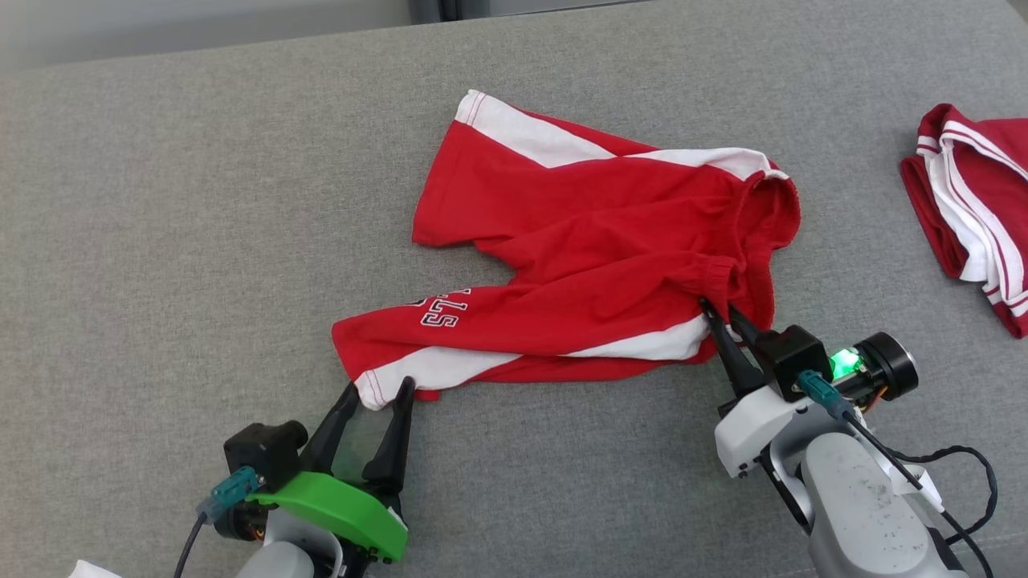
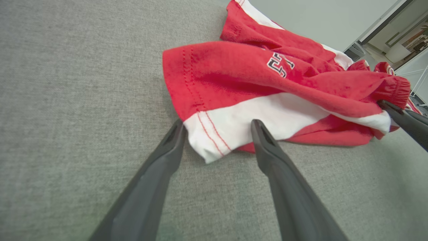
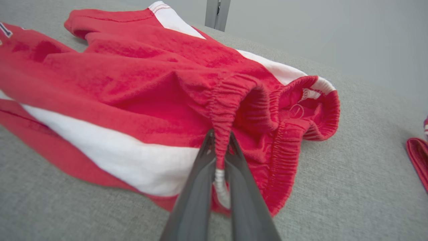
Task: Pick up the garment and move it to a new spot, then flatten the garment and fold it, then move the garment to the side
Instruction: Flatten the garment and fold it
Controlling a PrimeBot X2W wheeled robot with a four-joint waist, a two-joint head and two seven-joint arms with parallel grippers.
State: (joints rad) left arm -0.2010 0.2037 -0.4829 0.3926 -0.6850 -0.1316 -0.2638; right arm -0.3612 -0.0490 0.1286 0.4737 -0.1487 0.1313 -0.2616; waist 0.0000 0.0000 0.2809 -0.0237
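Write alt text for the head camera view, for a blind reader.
Red shorts with white side stripes lie crumpled on a grey fabric surface; the right tool pinches their waistband, the open left tool straddles a leg hem. Another red garment lies at far right.

A grey woven fabric surface (image 1: 161,241) spreads wide beneath a plain pale wall (image 3: 334,33).

Seemingly a lab: grey cloth tabletop (image 1: 161,241), bare wall (image 3: 334,33).

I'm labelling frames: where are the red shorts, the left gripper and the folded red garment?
red shorts (image 1: 594,241), head view, middle red fabric.
left gripper (image 1: 380,385), head view, midway between fingertips.
folded red garment (image 1: 964,233), head view, left side.
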